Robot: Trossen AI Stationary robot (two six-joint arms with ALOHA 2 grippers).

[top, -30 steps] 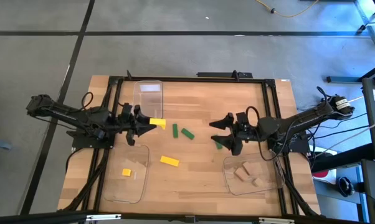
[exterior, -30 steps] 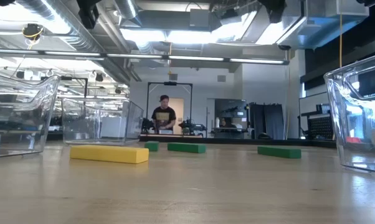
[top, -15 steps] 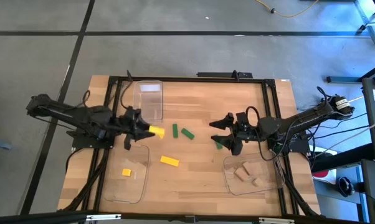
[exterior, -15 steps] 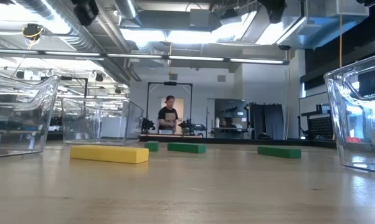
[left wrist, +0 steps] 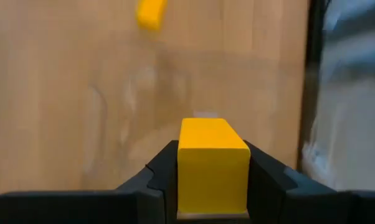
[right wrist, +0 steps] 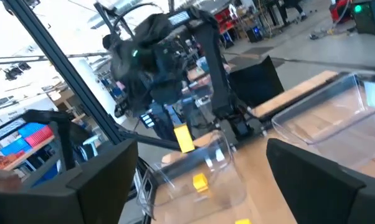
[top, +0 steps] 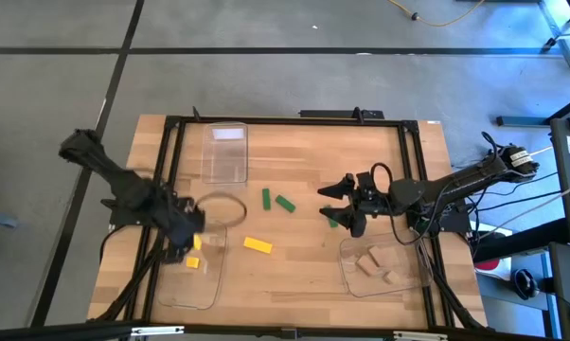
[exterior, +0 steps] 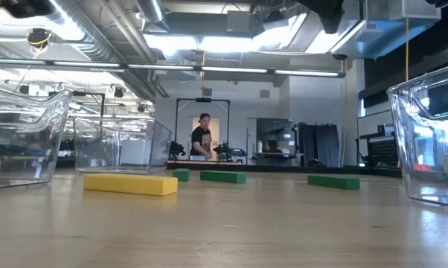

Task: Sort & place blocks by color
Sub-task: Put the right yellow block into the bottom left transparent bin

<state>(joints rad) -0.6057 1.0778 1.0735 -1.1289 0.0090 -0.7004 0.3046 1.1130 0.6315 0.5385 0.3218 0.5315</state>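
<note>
On the wooden table (top: 304, 256), the near clear plastic tray at 7 o'clock (top: 192, 284) holds a small yellow cube (top: 192, 262). The left gripper (top: 194, 242) hangs over the far edge of this tray. Its fingers (left wrist: 162, 177) pinch a yellow wooden bar (left wrist: 212, 165) by its two sides. The bar points out past the fingertips.

Another clear plastic tray at 5 o'clock (top: 413, 277) holds three plain tan wooden blocks (top: 375, 266).

Near the middle of the table a flat yellow bar (top: 258, 244) lies alone. Just past it, two green wooden bars (top: 276, 200) lie side by side, close but apart.

At 3 o'clock the right gripper (top: 334, 203) hangs over a third green bar (top: 332, 221), which peeks out below it. Its fingers (right wrist: 324, 180) are spread wide with nothing between them.

An empty-looking clear tray (top: 225, 152) sits at 11 o'clock, far back.

Far off in the room, past the table, a person in a dark top (exterior: 202, 139) stands.
</note>
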